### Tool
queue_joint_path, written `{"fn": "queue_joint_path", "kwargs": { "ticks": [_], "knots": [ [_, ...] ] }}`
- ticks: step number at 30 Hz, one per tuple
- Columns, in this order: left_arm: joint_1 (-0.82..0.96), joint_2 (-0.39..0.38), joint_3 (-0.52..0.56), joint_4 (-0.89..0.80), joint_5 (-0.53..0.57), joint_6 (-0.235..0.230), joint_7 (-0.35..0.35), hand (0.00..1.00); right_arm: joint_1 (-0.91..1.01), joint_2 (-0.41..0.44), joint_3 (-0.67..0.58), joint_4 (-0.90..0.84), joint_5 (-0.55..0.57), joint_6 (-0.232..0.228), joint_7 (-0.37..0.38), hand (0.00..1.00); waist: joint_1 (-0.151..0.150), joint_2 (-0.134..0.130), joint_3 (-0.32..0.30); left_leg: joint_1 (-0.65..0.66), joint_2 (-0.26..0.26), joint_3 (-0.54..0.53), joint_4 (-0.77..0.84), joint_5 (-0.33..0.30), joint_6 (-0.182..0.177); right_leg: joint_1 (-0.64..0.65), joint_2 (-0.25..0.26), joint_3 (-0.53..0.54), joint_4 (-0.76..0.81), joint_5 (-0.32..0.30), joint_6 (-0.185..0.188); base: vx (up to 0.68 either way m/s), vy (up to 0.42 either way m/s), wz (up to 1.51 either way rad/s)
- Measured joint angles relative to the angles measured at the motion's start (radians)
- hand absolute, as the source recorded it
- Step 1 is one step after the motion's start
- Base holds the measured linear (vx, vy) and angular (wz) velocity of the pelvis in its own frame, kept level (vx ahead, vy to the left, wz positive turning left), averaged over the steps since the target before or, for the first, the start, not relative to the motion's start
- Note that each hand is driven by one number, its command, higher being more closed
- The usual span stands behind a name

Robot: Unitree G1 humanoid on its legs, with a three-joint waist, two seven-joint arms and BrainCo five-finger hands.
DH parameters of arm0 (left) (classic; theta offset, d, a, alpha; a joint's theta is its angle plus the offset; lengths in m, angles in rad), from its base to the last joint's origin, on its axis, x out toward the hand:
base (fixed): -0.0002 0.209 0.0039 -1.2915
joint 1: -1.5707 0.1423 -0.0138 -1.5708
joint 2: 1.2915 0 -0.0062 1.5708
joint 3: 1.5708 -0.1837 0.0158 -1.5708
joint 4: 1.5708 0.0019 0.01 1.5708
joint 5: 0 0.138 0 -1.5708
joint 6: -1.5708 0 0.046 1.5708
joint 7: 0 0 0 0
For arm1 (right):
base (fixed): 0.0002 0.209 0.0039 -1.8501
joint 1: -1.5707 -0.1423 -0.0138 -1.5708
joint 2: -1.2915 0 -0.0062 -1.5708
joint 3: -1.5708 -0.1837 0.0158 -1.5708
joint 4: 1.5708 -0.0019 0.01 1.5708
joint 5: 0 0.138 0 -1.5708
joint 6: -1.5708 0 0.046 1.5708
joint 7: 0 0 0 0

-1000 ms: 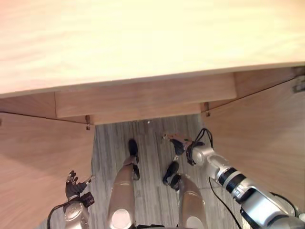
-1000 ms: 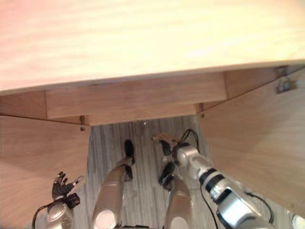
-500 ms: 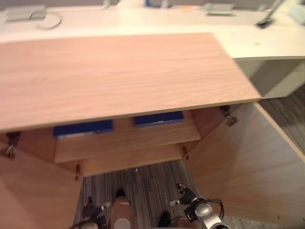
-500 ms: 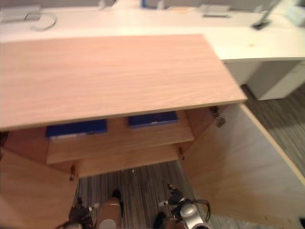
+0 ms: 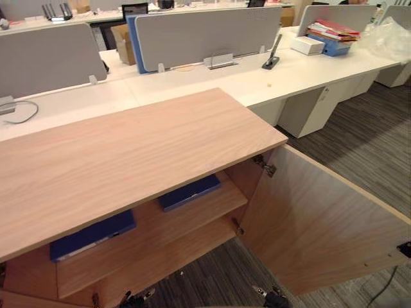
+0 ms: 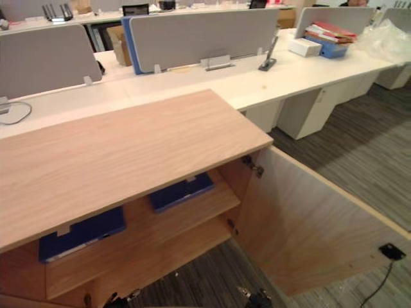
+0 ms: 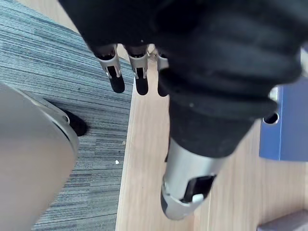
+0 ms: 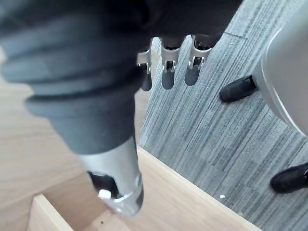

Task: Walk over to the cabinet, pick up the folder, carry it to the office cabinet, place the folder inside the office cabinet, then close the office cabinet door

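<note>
A low wooden cabinet (image 5: 128, 160) stands before me with its doors swung open. Two blue folders lie flat on its upper shelf: one (image 5: 189, 191) toward the right, the other (image 5: 90, 236) toward the left. My left hand (image 5: 131, 298) hangs low by the floor in front of the shelves, fingers (image 7: 115, 77) straight and holding nothing; a blue folder's edge (image 7: 288, 130) shows beyond it. My right hand (image 5: 273, 298) also hangs low, near the open right door (image 5: 321, 224), fingers (image 8: 166, 67) straight and empty.
Behind the cabinet runs a long white desk (image 5: 302, 70) with grey divider panels (image 5: 205, 32). A stack of red and blue files (image 5: 331, 31) sits at its far right. Grey striped carpet (image 5: 372, 141) spreads to the right of the open door.
The camera has tilted up from the floor to the cabinet top and the desks behind. Both hands now sit at the picture's bottom edge, still hanging open.
</note>
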State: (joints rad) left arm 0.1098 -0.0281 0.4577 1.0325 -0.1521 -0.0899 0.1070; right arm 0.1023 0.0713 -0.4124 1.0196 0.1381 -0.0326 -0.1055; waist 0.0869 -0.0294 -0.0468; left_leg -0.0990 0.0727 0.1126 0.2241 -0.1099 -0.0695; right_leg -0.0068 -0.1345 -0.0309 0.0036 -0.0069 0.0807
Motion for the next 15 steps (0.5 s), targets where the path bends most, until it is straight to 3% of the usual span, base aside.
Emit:
{"fn": "queue_joint_path", "kwargs": {
  "ticks": [6, 8, 9, 10, 11, 14, 15],
  "knots": [
    [-0.009, 0.012, -0.047, 0.02, 0.023, -0.012, -0.014, 0.0, -0.017, -0.01, 0.016, 0.012, -0.002, 0.001, -0.006, 0.0, -0.005, 0.006, 0.034, 0.054, 0.019, 0.1, -0.01, -0.008, 0.003, -0.012, 0.013, 0.056, 0.001, 0.046, -0.021, -0.02, 0.038, -0.5],
    [-0.012, 0.004, -0.052, 0.018, 0.033, -0.017, -0.016, 0.0, -0.031, -0.014, 0.049, -0.005, -0.003, 0.002, -0.007, 0.0, -0.004, 0.029, 0.06, 0.072, 0.052, 0.169, -0.012, -0.018, 0.01, -0.046, 0.042, -0.031, 0.019, 0.103, -0.054, -0.15, -0.009, -1.17],
    [-0.015, 0.003, -0.059, 0.017, 0.044, -0.017, -0.018, 0.0, -0.039, -0.015, 0.062, -0.024, -0.003, 0.002, -0.008, 0.0, -0.002, 0.04, 0.074, 0.079, 0.078, 0.219, -0.017, -0.014, 0.022, -0.052, 0.041, -0.135, 0.021, 0.112, -0.093, -0.16, -0.075, -1.16],
    [-0.017, 0.003, -0.068, 0.016, 0.053, -0.016, -0.017, 0.0, -0.034, -0.017, 0.063, -0.046, -0.004, 0.004, -0.008, 0.0, -0.004, 0.046, 0.083, 0.09, 0.081, 0.27, -0.02, -0.006, 0.026, -0.072, 0.003, -0.292, 0.114, 0.04, -0.115, -0.14, -0.087, -1.2],
    [-0.017, 0.0, -0.09, 0.015, 0.067, -0.015, -0.017, 0.0, -0.03, -0.027, 0.063, -0.052, -0.005, 0.006, -0.008, 0.0, -0.005, 0.06, 0.09, 0.113, 0.088, 0.305, -0.02, -0.005, 0.025, -0.079, -0.047, -0.401, 0.243, -0.022, -0.113, -0.08, -0.068, -0.84],
    [-0.013, 0.001, -0.113, 0.016, 0.074, -0.015, -0.017, 0.0, -0.029, -0.032, 0.06, -0.044, -0.007, 0.008, -0.006, 0.0, -0.012, 0.061, 0.085, 0.162, 0.092, 0.339, -0.053, 0.013, 0.001, -0.059, -0.164, -0.513, 0.431, -0.099, -0.108, -0.05, -0.076, -0.43],
    [-0.011, 0.009, -0.122, 0.016, 0.073, -0.016, -0.017, 0.0, -0.03, -0.031, 0.06, -0.031, -0.007, 0.009, -0.006, 0.0, -0.014, 0.041, 0.089, 0.184, 0.074, 0.34, -0.076, 0.019, -0.016, -0.037, -0.192, -0.535, 0.417, -0.099, -0.082, -0.04, -0.151, -0.32]
  ]
}}
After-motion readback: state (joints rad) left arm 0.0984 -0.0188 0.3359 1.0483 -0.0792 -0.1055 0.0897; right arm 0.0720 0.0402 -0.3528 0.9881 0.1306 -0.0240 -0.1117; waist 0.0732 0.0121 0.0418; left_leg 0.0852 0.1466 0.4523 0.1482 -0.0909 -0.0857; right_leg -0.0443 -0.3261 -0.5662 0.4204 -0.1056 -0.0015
